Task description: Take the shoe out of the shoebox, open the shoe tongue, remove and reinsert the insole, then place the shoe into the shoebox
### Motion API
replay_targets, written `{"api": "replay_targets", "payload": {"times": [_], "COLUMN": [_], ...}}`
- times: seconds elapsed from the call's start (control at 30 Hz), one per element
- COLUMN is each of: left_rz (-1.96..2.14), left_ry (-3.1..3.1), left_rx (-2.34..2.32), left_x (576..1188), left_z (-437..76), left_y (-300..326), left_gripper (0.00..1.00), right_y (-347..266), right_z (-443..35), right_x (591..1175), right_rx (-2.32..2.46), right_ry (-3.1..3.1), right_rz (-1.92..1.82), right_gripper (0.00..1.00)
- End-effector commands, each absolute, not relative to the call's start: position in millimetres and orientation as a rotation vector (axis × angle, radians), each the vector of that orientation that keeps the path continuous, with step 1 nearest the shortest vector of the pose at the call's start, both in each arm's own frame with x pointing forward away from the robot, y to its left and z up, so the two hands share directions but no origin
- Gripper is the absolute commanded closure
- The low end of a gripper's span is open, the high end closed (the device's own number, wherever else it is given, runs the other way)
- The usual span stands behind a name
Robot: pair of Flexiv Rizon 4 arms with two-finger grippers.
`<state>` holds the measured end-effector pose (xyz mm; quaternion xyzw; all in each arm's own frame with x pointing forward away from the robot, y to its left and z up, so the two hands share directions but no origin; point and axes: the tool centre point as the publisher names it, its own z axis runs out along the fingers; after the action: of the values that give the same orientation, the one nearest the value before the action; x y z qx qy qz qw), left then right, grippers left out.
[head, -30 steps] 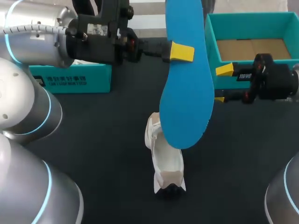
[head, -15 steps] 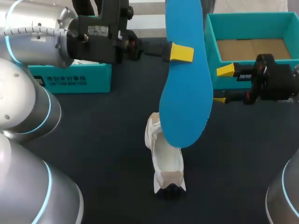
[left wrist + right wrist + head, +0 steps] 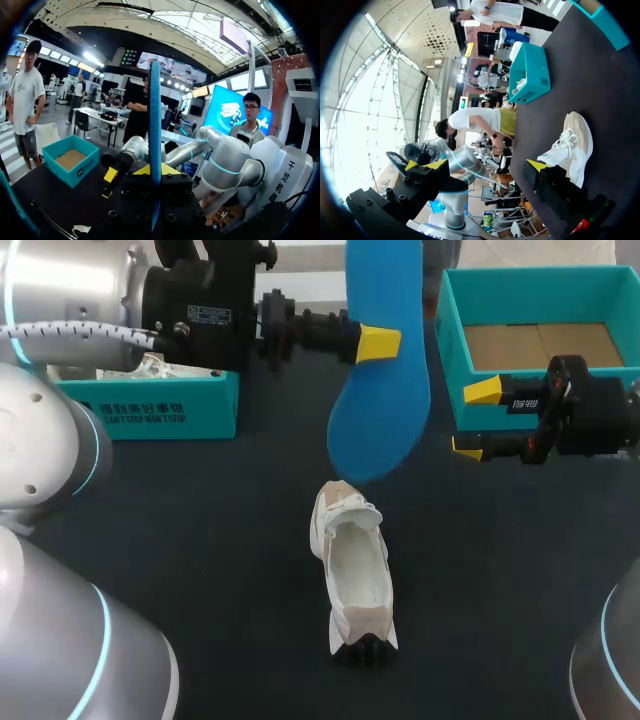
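While our left gripper (image 3: pixel 378 343) pinches the blue insole (image 3: pixel 385 410) above the sneaker (image 3: pixel 355 575), our spread right gripper (image 3: pixel 475 420) should steady that sneaker for toe-first insertion.

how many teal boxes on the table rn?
2. The left box sits at the table's far left, with white paper inside. The right box sits at the far right, open, its brown bottom showing. Nothing suggests a hidden third.
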<state>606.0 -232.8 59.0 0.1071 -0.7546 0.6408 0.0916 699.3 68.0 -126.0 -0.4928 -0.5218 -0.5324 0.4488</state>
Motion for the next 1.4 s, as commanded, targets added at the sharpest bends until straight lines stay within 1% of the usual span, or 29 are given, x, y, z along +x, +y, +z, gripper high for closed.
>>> {"api": "replay_targets", "payload": {"times": [0.03,0.33,0.37,0.4,0.53,0.63,0.73,0.83,0.93,0.97,1.03,1.13,1.4], "left_rz": [2.122,2.122,2.123,2.070,2.112,2.125,2.163,2.176,2.120,2.042,2.056,2.137,2.138], "left_ry": [-2.446,-2.446,-2.522,-2.687,-2.946,-3.143,-3.231,-3.276,-3.252,-3.279,-3.260,-3.251,-3.252], "left_rx": [0.153,0.153,0.117,-0.039,-0.174,-0.456,-0.624,-0.948,-1.340,-1.489,-1.586,-1.547,-1.508], "left_x": [599.6,599.6,600.8,603.1,614.7,625.9,632.8,635.5,634.1,633.7,632.4,630.9,631.1], "left_z": [57.7,57.7,49.1,38.3,14.3,7.5,5.0,2.9,0.0,-3.2,-4.6,-1.8,-0.7], "left_y": [-233.2,-233.2,-233.9,-233.7,-227.9,-219.2,-215.2,-213.2,-214.3,-214.1,-215.4,-219.9,-220.4], "left_gripper": [1.00,1.00,1.00,1.00,1.00,1.00,1.00,1.00,1.00,1.00,1.00,1.00,1.00], "right_y": [69.4,69.4,69.4,69.4,69.4,69.4,69.4,69.4,69.4,69.4,69.4,69.4,69.4], "right_z": [-126.3,-126.3,-126.3,-126.3,-126.3,-126.3,-126.3,-126.3,-126.3,-126.3,-126.3,-126.3,-126.3], "right_x": [699.3,699.3,699.3,699.3,699.3,699.3,699.3,699.3,699.3,699.3,699.3,699.3,699.3], "right_rx": [-1.221,-1.221,-1.221,-1.221,-1.221,-1.221,-1.221,-1.221,-1.221,-1.221,-1.221,-1.221,-1.221], "right_ry": [-1.291,-1.291,-1.291,-1.291,-1.291,-1.291,-1.291,-1.291,-1.291,-1.291,-1.291,-1.291,-1.291], "right_rz": [-1.317,-1.317,-1.317,-1.317,-1.317,-1.317,-1.317,-1.317,-1.317,-1.317,-1.317,-1.317,-1.317], "right_gripper": [0.00,0.00,0.00,0.00,0.00,0.00,0.00,0.00,0.00,0.00,0.00,0.00,0.00]}}
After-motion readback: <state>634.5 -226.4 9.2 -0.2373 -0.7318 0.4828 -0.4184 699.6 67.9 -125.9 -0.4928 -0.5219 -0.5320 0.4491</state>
